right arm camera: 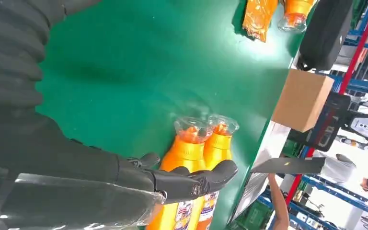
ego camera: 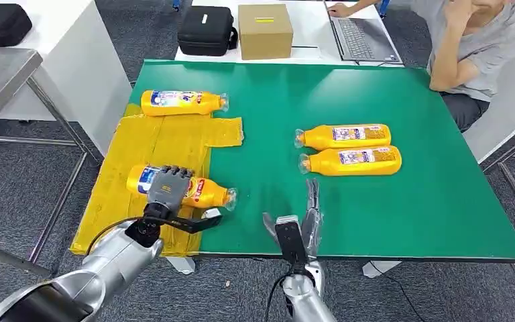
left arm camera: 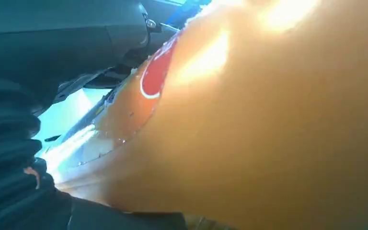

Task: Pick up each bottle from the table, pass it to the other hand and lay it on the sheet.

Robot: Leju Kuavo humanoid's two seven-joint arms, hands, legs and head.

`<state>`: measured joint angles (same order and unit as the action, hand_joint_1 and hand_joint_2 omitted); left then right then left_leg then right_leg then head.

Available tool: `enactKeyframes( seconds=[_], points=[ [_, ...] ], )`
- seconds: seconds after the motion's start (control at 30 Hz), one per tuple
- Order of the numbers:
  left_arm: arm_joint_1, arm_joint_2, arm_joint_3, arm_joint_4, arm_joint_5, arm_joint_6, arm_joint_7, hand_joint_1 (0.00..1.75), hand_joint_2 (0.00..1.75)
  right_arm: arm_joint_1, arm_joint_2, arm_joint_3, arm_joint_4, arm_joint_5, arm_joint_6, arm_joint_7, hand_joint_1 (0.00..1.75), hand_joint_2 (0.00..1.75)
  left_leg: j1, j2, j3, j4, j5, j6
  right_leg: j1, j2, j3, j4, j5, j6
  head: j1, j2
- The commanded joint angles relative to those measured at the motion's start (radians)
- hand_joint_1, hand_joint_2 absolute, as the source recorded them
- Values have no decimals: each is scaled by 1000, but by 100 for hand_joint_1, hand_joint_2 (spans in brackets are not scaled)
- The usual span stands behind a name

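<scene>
The left hand [ego camera: 168, 185] lies over an orange bottle [ego camera: 204, 192] resting on its side on the yellow sheet [ego camera: 164, 141], fingers curled across its label; whether they fully grip it cannot be told. A second bottle [ego camera: 182, 102] lies beyond that hand at the sheet's far edge. The right hand [ego camera: 302, 218] hovers over the green counter [ego camera: 442, 201], fingers spread and holding nothing. Just ahead of it, two more bottles [ego camera: 349, 149] lie side by side.
</scene>
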<state>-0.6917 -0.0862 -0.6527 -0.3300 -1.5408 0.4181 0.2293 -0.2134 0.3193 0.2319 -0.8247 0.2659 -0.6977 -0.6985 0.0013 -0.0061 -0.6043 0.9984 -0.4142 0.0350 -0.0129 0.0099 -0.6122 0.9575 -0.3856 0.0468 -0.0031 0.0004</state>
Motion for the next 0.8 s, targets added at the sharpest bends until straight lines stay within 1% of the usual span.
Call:
enactKeyframes(
  seconds=[0.03, 0.1, 0.33, 0.37, 0.4, 0.43, 0.47, 0.5, 0.63, 0.67, 0.73, 0.8],
  points=[
    [-11, -16, -1, 65, -3, 1, 0, 79, 175, -42, -19, 6, 65, -3, 0, 0, 0, 175, 0, 1, 5, 0, -2, -1, 0, 0, 4, 0, -2, -2, 0, 0],
    [-11, -16, -1, 65, -3, 1, 0, 79, 175, -42, -19, 6, 65, -3, 0, 0, 0, 175, 0, 1, 3, -1, -1, -1, 0, 0, 3, 0, -1, -1, 0, 0],
    [-11, -16, -1, 65, -3, 1, 0, 79, 175, -42, -19, 6, 65, -3, 0, 0, 0, 175, 0, 1, 4, 0, -2, -1, 0, 0, 3, 0, -2, -1, 0, 0],
    [-13, -17, -1, 68, -5, -5, 1, 52, 175, -42, -20, 6, 65, -2, 0, 0, 0, 175, 0, 1, 3, 0, -2, -1, 0, 0, 3, 0, -1, -1, 0, 0],
    [-13, -20, -3, 67, -15, 5, 17, 16, 175, -43, -19, 3, 67, 1, 0, 0, 0, 175, 0, 1, 5, 0, -2, -2, 1, 0, 4, 0, -2, -2, 0, 0],
    [-12, -22, 0, 68, -17, 8, 23, 3, 175, -42, -20, 1, 68, 3, 0, 0, 0, 175, 0, 1, 4, 0, -2, -1, 0, 0, 4, 0, -2, -1, 0, 0],
    [-14, -23, -4, 68, -24, 8, 31, 0, 175, -42, -20, 1, 69, 4, 0, 0, 0, 175, 0, 1, 2, -1, -1, -1, 0, 0, 2, 0, -1, -1, 0, 0],
    [-15, -26, -3, 69, -30, 3, 52, 0, 0, -43, -20, 1, 70, 6, 0, 0, 0, 175, 0, 1, 4, 0, -2, -1, 1, 0, 4, 0, -2, -1, 0, 0],
    [-15, -32, 9, 63, -26, 11, 26, 0, 0, -44, -20, 6, 73, 8, 0, 0, 0, 175, 0, 0, 2, -1, -1, -1, 0, 0, 2, 0, -1, -1, 0, 0],
    [-15, -33, 12, 61, -27, 15, 25, 0, 0, -46, -20, 7, 74, 7, 0, 0, 0, 175, 0, 1, 4, 0, -2, -1, 0, -1, 4, 0, -2, -2, 0, 0],
    [-16, -39, 18, 55, -27, 25, 17, 0, 0, -51, -19, 3, 80, 13, 0, 0, 0, 175, 0, 0, 2, 0, -1, -1, 0, -1, 2, 0, -1, -1, 0, 0],
    [-20, -48, 22, 53, -26, 23, 5, 0, 0, -57, -16, -2, 85, 18, 0, 0, 0, 175, 0, -1, 5, 0, -2, -2, 1, -2, 5, 0, -2, -2, 0, 0]
  ],
)
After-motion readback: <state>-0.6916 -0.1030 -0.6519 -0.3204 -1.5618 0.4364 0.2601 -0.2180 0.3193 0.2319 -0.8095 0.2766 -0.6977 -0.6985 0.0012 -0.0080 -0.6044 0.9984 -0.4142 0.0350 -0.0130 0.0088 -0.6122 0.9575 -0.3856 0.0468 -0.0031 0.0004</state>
